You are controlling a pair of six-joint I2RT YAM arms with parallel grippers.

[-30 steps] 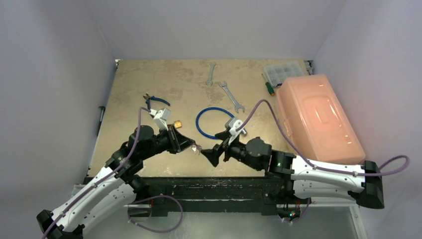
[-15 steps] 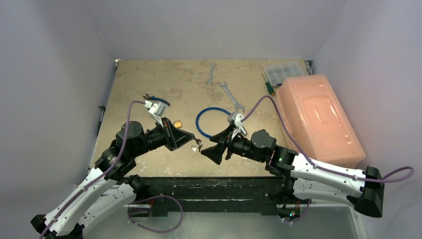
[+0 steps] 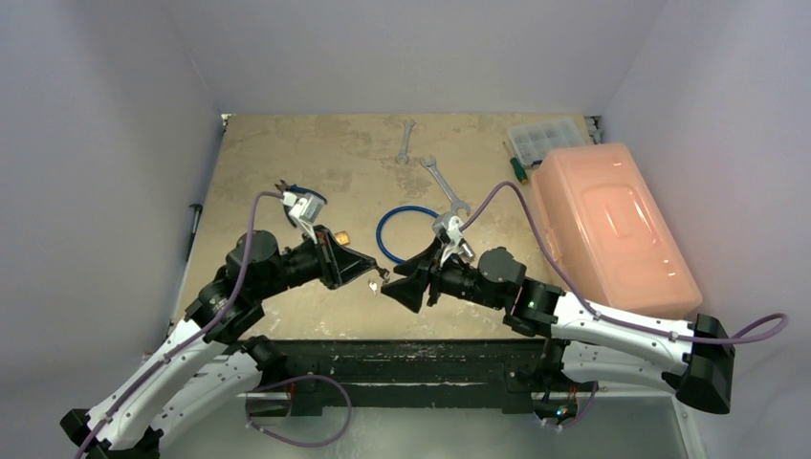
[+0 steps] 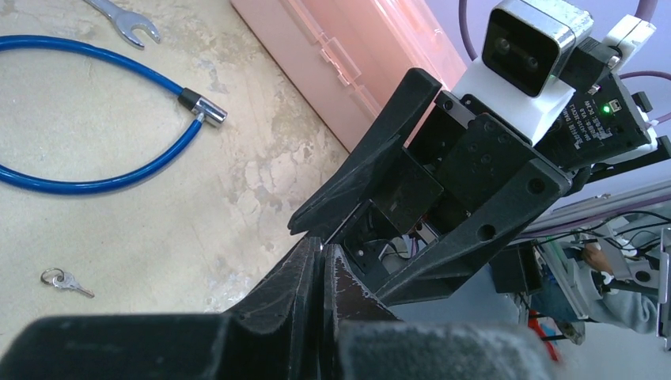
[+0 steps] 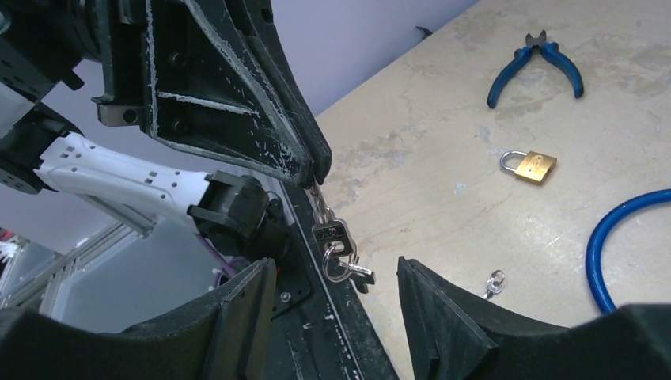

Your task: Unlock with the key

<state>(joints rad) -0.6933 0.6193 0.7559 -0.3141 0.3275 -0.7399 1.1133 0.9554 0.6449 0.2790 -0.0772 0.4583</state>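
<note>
My left gripper (image 3: 377, 274) is shut on the key (image 5: 331, 236), a small silvery key pinched by its blade at the fingertips (image 5: 316, 169). The key hangs down with a ring and a second small key below it. My right gripper (image 5: 336, 294) faces it with open jaws, one on each side just below the hanging key, touching nothing. In the left wrist view the shut fingertips (image 4: 324, 249) and the right gripper's open jaws show; the key is hidden. The brass padlock (image 3: 339, 235) (image 5: 532, 166) lies on the table behind the left gripper. Another tiny key on a ring (image 5: 494, 283) (image 4: 63, 279) lies on the table below both grippers.
A blue cable loop (image 3: 383, 239) lies mid-table, two wrenches (image 3: 442, 182) beyond it, and blue pliers (image 3: 298, 194) at the left. A pink lidded box (image 3: 612, 225) fills the right side, with a clear organizer (image 3: 543, 139) and a screwdriver (image 3: 517, 167) behind it.
My right gripper has moved left up to the hanging key and its jaws have narrowed. The left arm shifted slightly early on and still holds the key.
</note>
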